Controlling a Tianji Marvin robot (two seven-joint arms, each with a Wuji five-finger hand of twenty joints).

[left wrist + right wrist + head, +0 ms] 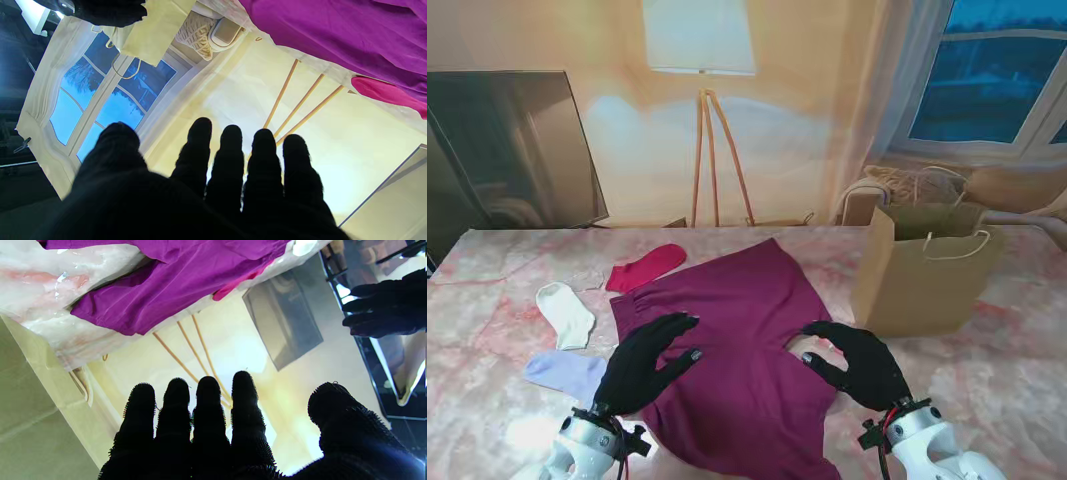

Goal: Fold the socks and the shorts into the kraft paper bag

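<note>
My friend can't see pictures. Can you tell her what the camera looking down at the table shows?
Two black robot hands, the left hand and the right hand, are open over purple shorts spread on a pink marble table. A red sock, white sock and pale purple sock lie left; a brown paper bag stands right.

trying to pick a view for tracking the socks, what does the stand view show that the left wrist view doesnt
Only the stand view shows the white sock and the lavender sock, both lying to the left of the shorts, plus the whole marble table and both hands from above, the left hand and right hand open over the shorts.

Only the left wrist view shows the undersides of the left hand's fingers, spread and holding nothing.

Both show the shorts, the red sock, the kraft paper bag and the window.
</note>
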